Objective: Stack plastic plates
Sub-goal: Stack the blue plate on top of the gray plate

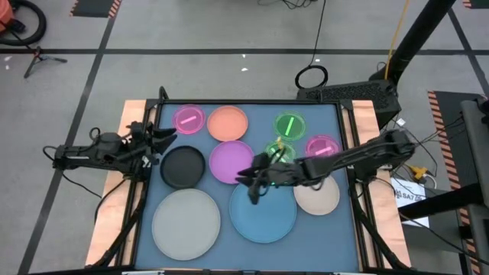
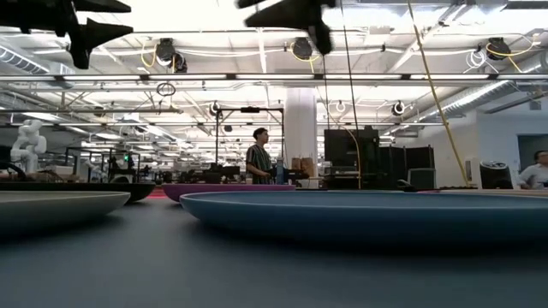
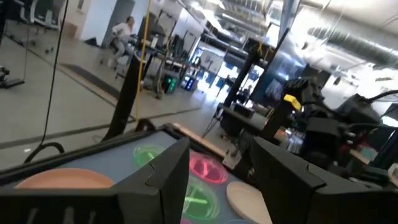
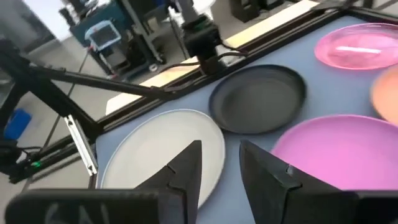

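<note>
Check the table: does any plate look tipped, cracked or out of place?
Nothing stands out. Every plate in view, from the large grey plate to the small pink plate, lies flat, and none looks broken or tilted.

Two dark, jointed arms, left arm point(image 1: 99, 153) and right arm point(image 1: 359, 156), each ending in blocky black fingers point(image 4: 186, 174); thin black cables trail along the links.

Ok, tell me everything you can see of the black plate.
The black plate is round, mid-sized, matte dark plastic by its look, with a shallow raised rim. It lies flat and upright, empty, on the blue table toward the left side. The purple plate is beside it, the grey plate nearer the front. Nothing grips it.
</note>
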